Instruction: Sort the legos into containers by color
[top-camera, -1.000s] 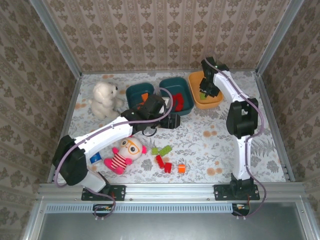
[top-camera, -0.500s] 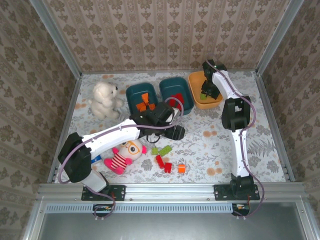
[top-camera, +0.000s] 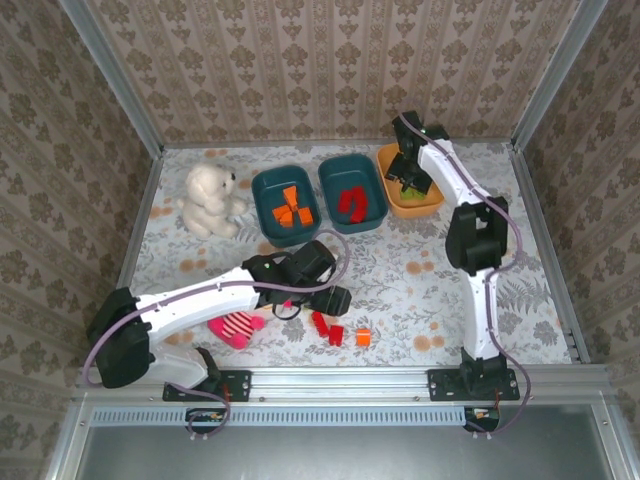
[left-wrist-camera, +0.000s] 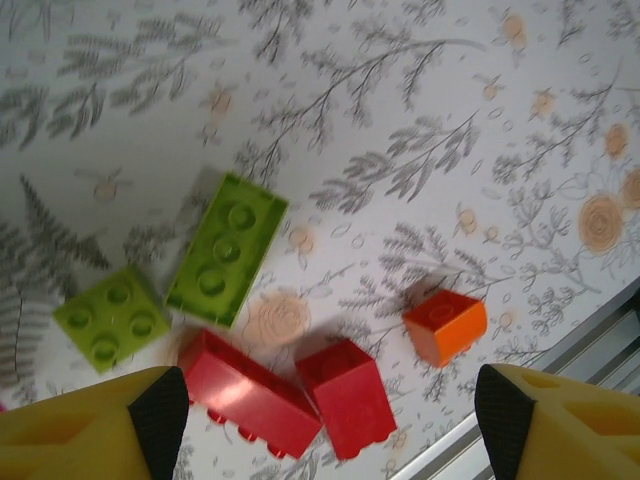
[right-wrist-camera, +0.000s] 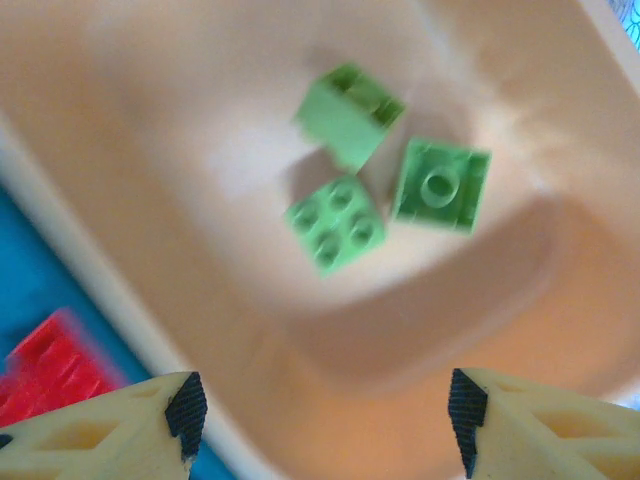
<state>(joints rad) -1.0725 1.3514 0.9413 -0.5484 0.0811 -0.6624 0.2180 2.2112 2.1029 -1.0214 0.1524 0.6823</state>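
Observation:
Over the loose legos near the front edge, my left gripper (top-camera: 335, 298) (left-wrist-camera: 330, 412) hangs open, holding nothing. Below it lie a long lime green brick (left-wrist-camera: 227, 248), a square green one (left-wrist-camera: 110, 317), a long red brick (left-wrist-camera: 250, 392), a shorter red one (left-wrist-camera: 348, 395) (top-camera: 335, 335) and an orange cube (left-wrist-camera: 446, 325) (top-camera: 363, 337). My right gripper (top-camera: 405, 172) (right-wrist-camera: 325, 415) is open above the orange bin (top-camera: 427, 205) (right-wrist-camera: 400, 400), where three green bricks (right-wrist-camera: 335, 225) rest. The left teal bin (top-camera: 262, 185) holds orange bricks (top-camera: 291, 208). The middle teal bin (top-camera: 330, 170) holds red bricks (top-camera: 352, 203).
A white plush dog (top-camera: 210, 198) sits at the back left. A pink striped doll (top-camera: 235, 327) lies partly under my left arm. The metal rail (top-camera: 340, 375) runs along the front edge, close to the loose bricks. Patterned walls close in the table.
My left gripper has swung from beside the teal bins toward the front, over the loose bricks. The right jaws have opened over the orange bin.

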